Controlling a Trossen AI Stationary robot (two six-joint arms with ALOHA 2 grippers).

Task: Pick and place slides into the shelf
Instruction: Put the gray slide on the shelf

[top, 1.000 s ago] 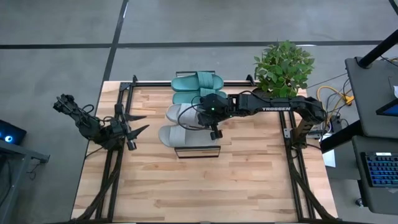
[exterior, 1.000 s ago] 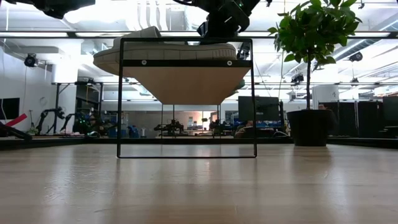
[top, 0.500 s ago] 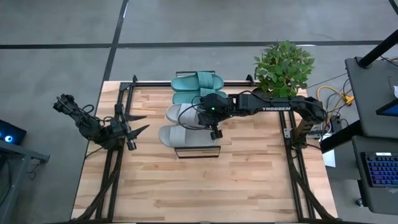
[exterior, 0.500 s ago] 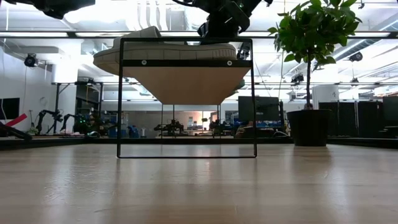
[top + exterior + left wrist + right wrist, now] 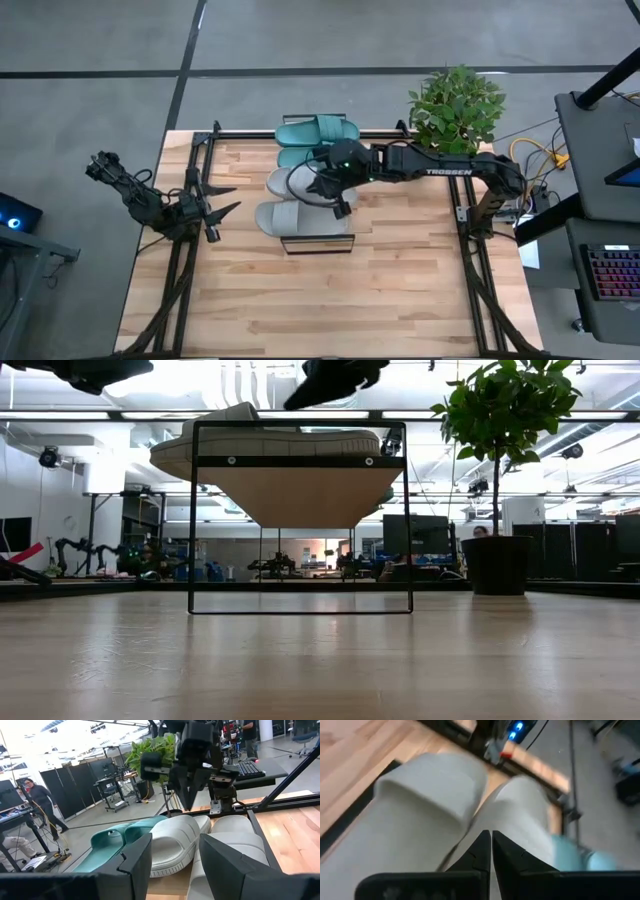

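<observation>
Two teal slides (image 5: 318,130) and two light grey slides (image 5: 288,215) lie side by side, soles down, on the shelf's plank top (image 5: 320,241). In the low view the shelf (image 5: 300,495) stands on its thin black frame with a grey slide (image 5: 265,445) on it. My right gripper (image 5: 340,207) hangs shut just above the grey slides (image 5: 435,795), slanting down, touching nothing. My left gripper (image 5: 225,196) waits open at the table's left edge, pointing level toward the shelf, nothing between its fingers (image 5: 137,860).
A potted plant (image 5: 455,105) stands at the table's far right corner, close to the right arm. Black metal frames run along the table's left side (image 5: 185,280) and right side (image 5: 480,285). Bare wooden tabletop (image 5: 320,300) lies between the shelf and the near edge.
My right gripper has risen from the grey slides and rolled a little, staying shut with nothing in it. The slides have kept their places on the shelf.
</observation>
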